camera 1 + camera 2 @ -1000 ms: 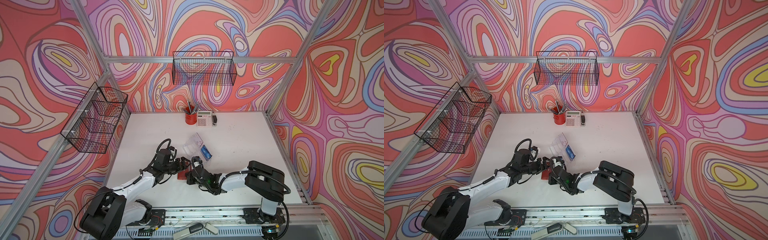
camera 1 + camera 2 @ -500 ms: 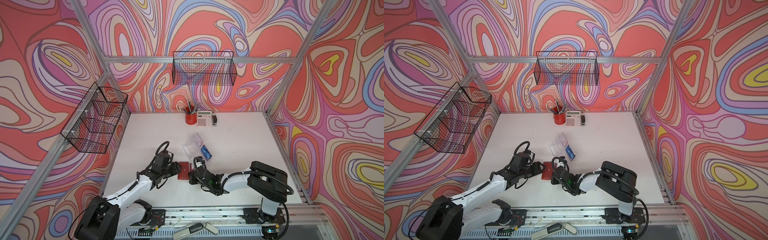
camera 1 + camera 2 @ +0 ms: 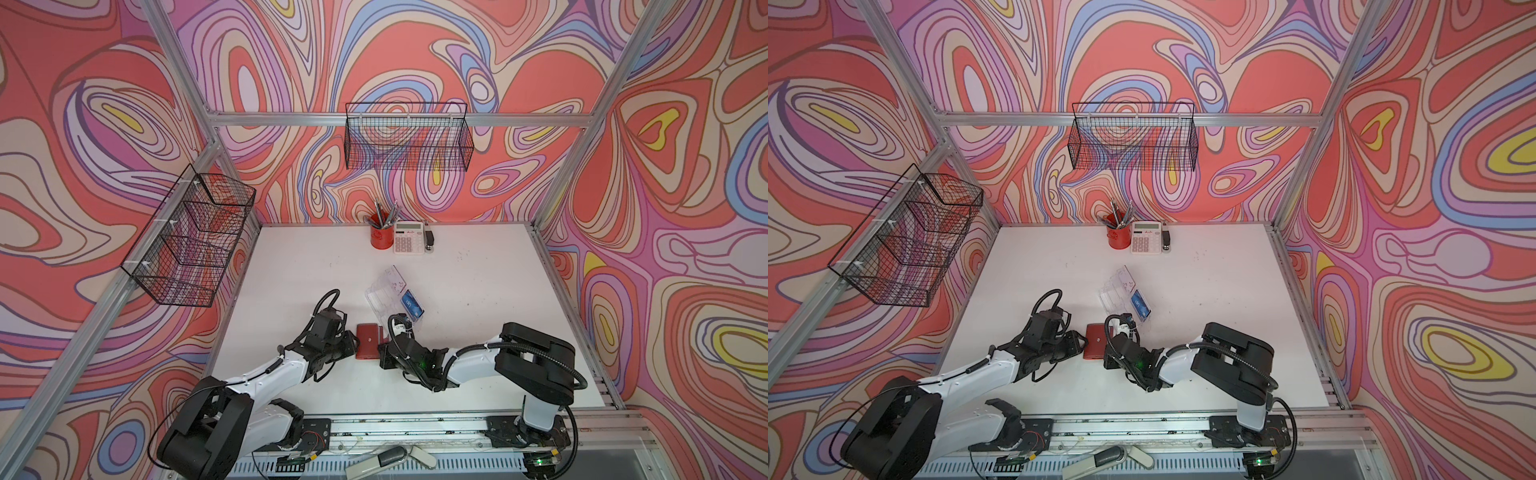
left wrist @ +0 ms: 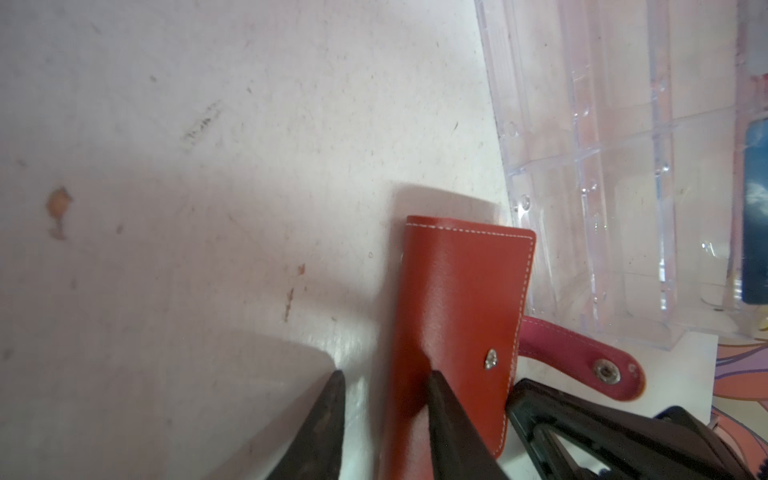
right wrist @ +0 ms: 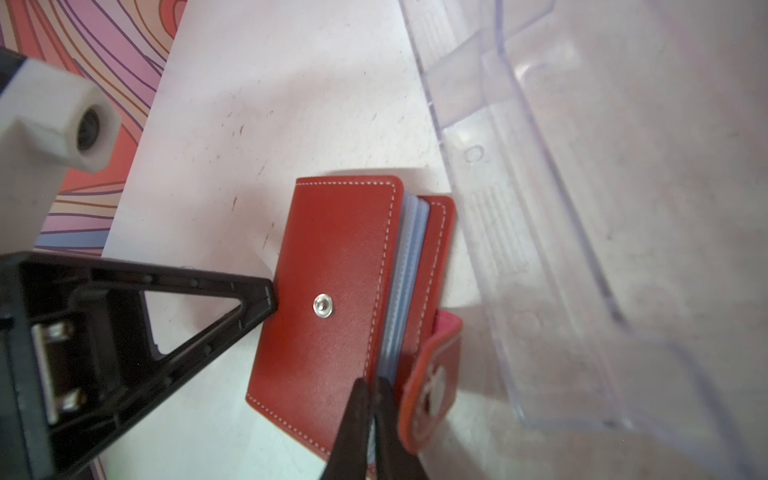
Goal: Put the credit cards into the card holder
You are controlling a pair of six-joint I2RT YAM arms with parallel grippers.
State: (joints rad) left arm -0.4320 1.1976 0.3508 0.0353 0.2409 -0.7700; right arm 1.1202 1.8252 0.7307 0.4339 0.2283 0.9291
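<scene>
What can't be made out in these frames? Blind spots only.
- Blue plastic card in the clear plastic tray: lettering too small in both top views; cut off by the frame edge in the left wrist view.
- Red leather wallet: in the right wrist view its cover hides whether the pale sleeves hold cards.
- Right hand: tips blurred at the cover's edge; pinching or merely touching, cannot tell.

Card holder (image 3: pixel 367 340) between left claw (image 4: pixel 385 376) and right claw (image 5: pixel 372 386); tray (image 3: pixel 384 291) behind, card (image 3: pixel 411 303) in it
</scene>
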